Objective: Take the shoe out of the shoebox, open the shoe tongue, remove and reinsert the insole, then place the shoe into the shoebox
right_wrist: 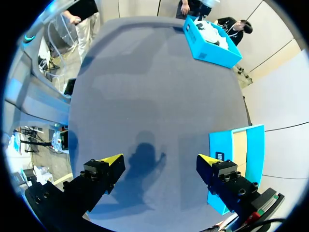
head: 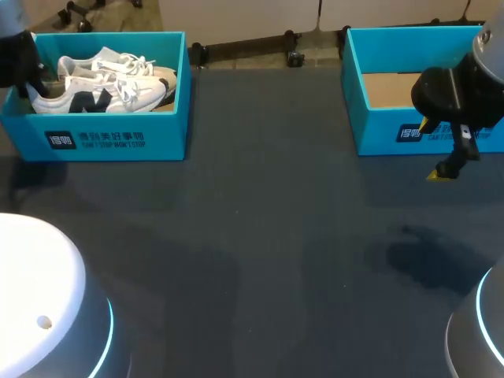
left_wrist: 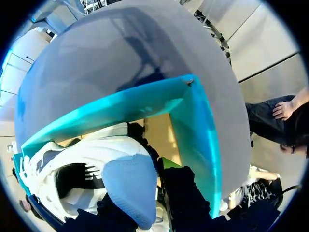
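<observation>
Dark counter (head: 268, 236), wide stretch between two teal boxes. White print on each front panel. White shoes (head: 102, 87) lying inside left shoebox (head: 102, 142), at far left edge. Left jaws down inside, over the shoes; gripping one. Right jaws spread wide, hovering just before right shoebox (head: 378, 130), cardboard floor showing.

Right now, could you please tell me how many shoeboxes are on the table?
2. One shoebox sits far left on the table, holding white shoes; the other shoebox sits far right, partly behind my right arm, no shoe visible inside.
</observation>
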Available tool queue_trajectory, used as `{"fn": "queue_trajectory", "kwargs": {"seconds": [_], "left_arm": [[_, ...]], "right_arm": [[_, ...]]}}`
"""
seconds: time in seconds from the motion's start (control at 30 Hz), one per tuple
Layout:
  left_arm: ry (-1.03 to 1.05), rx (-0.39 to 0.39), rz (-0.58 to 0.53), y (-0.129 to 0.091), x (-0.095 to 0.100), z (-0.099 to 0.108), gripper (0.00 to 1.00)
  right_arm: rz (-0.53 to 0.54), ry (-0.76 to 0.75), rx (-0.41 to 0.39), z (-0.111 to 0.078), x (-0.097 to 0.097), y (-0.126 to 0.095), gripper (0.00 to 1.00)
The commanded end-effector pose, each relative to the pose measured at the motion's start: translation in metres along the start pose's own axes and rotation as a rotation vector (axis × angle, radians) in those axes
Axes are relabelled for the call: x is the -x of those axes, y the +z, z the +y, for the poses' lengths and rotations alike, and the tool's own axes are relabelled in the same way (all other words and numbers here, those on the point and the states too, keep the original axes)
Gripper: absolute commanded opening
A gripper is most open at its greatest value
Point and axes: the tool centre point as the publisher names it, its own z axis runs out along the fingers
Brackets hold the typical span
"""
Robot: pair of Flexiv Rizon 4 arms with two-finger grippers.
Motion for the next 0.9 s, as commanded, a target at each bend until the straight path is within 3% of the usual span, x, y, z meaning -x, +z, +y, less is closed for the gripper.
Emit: {"fn": "queue_trajectory", "kwargs": {"seconds": [0.03, 0.9], "left_arm": [[0.003, -0.008, 0.008, -0.018, 0.002, -0.002, 0.00], [-0.007, 0.000, 0.037, -0.098, -0.016, 0.004, 0.00]], "right_arm": [[0.002, 0.001, -0.004, 0.001, 0.001, 0.001, 1.00], [0.002, 0.001, -0.004, 0.001, 0.001, 0.001, 1.00]]}}
